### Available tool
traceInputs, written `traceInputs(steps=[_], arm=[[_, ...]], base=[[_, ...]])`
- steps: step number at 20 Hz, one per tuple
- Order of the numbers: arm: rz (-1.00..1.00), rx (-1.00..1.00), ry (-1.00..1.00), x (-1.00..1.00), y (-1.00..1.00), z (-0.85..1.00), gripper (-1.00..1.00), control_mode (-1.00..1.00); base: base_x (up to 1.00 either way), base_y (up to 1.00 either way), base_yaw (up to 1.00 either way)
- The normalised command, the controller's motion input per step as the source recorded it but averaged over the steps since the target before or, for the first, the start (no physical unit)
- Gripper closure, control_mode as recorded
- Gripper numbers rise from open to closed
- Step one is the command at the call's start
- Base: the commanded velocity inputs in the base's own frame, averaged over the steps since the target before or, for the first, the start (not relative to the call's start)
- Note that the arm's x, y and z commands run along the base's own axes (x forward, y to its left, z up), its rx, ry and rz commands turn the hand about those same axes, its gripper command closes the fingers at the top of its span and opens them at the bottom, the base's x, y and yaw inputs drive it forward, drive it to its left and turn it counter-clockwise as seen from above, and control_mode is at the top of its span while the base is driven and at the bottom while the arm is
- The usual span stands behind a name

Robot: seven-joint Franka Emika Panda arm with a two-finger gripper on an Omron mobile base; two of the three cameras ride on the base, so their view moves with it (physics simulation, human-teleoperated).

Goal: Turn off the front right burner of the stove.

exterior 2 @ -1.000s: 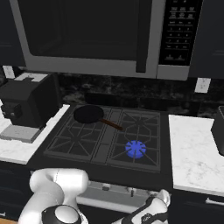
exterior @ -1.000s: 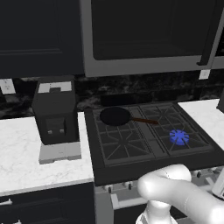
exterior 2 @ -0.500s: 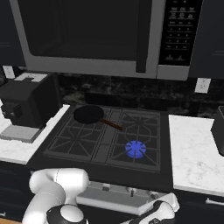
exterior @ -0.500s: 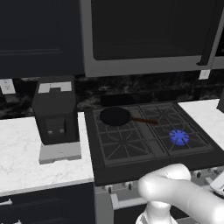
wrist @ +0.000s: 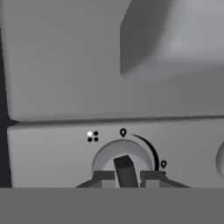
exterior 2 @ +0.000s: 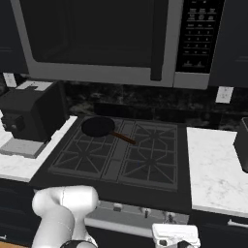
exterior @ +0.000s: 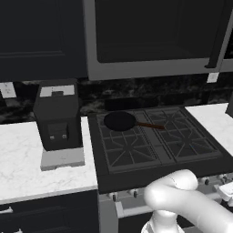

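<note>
The stove point(exterior: 136, 178) is a wide black range with dark grates. Its front right burner point(exterior: 191, 146) point(exterior 2: 151, 167) shows a dark centre and no flame. Low at the stove's front panel, my gripper point(exterior 2: 175, 236) point(exterior: 226, 191) points at the row of knobs point(exterior 2: 144, 211). In the hand view the gripper point(wrist: 127, 177) is shut on a round grey knob point(wrist: 124, 158), one fingertip on each side of its dark ridge. The ridge stands nearly upright, just under the small marker at the dial's top.
A black frying pan point(exterior: 120, 121) with a brown handle sits on the back left grate. A black coffee machine point(exterior: 57, 119) stands on the white counter point(exterior: 22, 157) to the left. A microwave point(exterior 2: 106, 41) hangs above the stove. More counter point(exterior 2: 215, 167) lies to the right.
The blue flame on the front right burner has gone out. My hand stays low at the knob row, shifted only slightly.
</note>
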Motion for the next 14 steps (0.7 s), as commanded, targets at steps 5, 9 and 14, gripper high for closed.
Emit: traceInputs(steps=[5, 9, 14], arm=[[-0.35, 0.53, 0.27, 0.68, -0.25, 0.25, 1.0, -1.0], [0.03, 0.01, 0.0, 0.0, 0.01, 0.0, 1.0, -1.0], [0.0, 0.0, 0.0, 0.0, 0.0, 0.0, 1.0, -1.0]], base=[[0.0, 0.0, 0.0], [0.0, 0.0, 0.0], [0.0, 0.0, 0.0]])
